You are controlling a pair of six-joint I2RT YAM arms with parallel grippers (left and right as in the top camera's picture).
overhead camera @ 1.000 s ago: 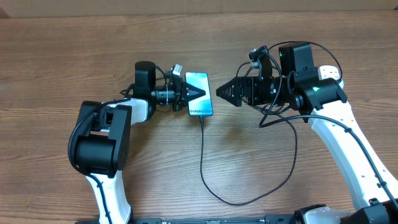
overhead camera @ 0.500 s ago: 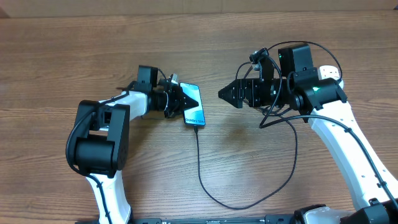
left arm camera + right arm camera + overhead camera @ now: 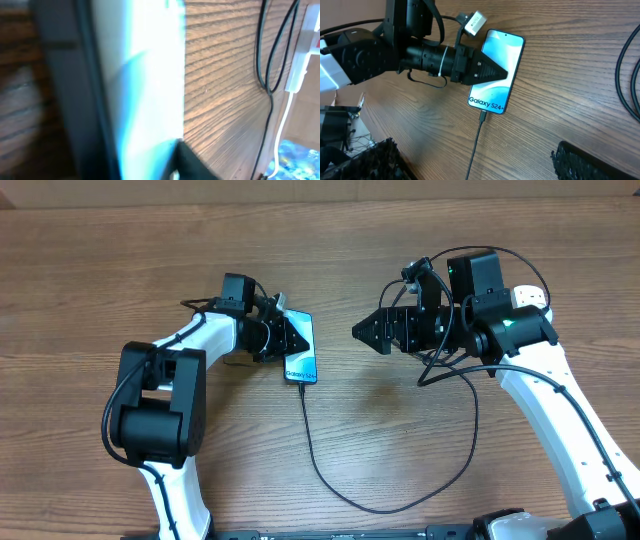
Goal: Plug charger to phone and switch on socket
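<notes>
At table's left-centre, left gripper (image 3: 290,340) over phone (image 3: 304,358), one finger (image 3: 492,73) across lit screen (left wrist view gives only glare and blur). Right wrist view reads "Galaxy S24+", charger (image 3: 476,142) tip seated in phone's bottom edge. Overhead adds cable looping toward right arm, socket (image 3: 531,296) corner behind it. Right gripper (image 3: 360,332) spread wide, empty. Since a second ago: phone shifted left, turned slightly; right arm unmoved.

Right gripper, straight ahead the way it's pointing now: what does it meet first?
The right gripper would probably meet the phone first, at the edge facing it. Height is unclear, so it may pass above.
</notes>
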